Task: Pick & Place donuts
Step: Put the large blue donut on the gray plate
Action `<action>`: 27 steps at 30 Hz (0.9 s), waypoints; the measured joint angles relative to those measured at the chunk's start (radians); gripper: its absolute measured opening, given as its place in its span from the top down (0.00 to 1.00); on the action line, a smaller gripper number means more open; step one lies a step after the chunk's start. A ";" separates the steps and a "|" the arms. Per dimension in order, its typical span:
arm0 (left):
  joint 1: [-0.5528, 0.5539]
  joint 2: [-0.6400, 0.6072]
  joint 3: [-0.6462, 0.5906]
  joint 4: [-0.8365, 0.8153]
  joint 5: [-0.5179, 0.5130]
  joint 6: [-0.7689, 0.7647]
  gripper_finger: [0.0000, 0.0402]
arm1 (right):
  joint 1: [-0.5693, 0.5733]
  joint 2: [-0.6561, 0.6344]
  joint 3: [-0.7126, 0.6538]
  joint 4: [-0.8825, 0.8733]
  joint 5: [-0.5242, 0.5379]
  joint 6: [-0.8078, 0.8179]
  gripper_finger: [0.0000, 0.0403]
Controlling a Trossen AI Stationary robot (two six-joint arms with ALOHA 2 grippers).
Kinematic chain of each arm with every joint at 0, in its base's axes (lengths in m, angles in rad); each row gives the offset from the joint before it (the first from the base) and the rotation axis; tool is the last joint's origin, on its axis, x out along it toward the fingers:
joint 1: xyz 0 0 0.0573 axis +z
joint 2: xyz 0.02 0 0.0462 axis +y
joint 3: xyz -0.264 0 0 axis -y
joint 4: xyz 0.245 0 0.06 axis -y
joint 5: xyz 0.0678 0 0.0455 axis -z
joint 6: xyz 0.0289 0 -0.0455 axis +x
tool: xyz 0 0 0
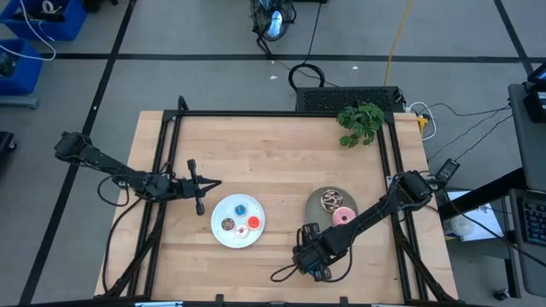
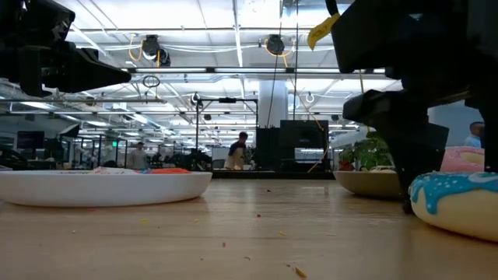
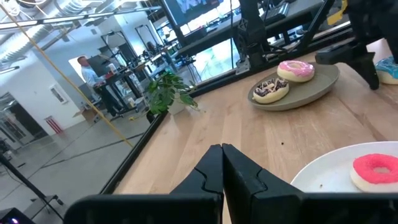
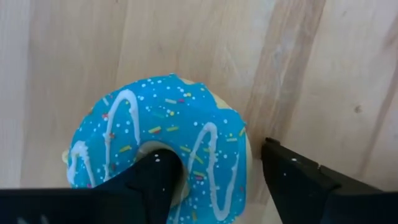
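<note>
A large blue-iced donut (image 4: pixel 161 137) lies flat on the wooden table near its near edge. My right gripper (image 4: pixel 217 158) is open above it, one finger in the hole and one outside the ring; the low view shows the same donut (image 2: pixel 459 204). A grey plate (image 1: pixel 322 213) holds the pink donut (image 1: pixel 343 216) and the speckled chocolate donut (image 1: pixel 329 199). On the white plate (image 1: pixel 223 208) sit tiny blue, brown, red and whitish donuts. My left gripper (image 1: pixel 205 185) is shut and hovers left of the white plate. My right gripper comes at the blue donut from above, pointing down. One finger (image 4: pixel 155 177) sits in the hole, and the other (image 4: pixel 292 177) stands outside the rim (image 4: pixel 239 162) with a gap showing. I cannot tell whether the inner finger touches the ring.
A small green plant (image 1: pixel 360 122) stands at the table's far right corner. Black rails (image 1: pixel 281 113) frame the tabletop. Bare wood lies between the two plates and across the far half of the table. People stand in the room far behind.
</note>
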 joint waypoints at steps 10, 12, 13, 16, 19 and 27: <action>0.000 0.000 0.000 0.000 0.000 0.005 0.99 | -0.007 -0.022 -0.020 0.026 -0.002 0.033 0.82; 0.000 0.000 0.000 0.000 0.000 0.010 0.99 | -0.011 -0.036 -0.022 0.016 -0.026 0.033 0.93; 0.000 0.000 0.000 0.000 0.000 0.011 0.99 | -0.014 -0.047 -0.022 0.014 -0.041 0.033 0.96; 0.000 0.000 0.000 0.000 0.000 0.011 0.99 | -0.019 -0.082 -0.022 0.019 -0.054 0.050 0.95; 0.000 0.000 0.000 0.000 0.000 0.011 0.99 | -0.027 -0.128 -0.022 0.016 -0.055 0.063 0.93; 0.000 0.000 0.000 0.000 0.000 0.013 0.99 | -0.053 -0.301 0.028 -0.052 -0.052 0.107 0.98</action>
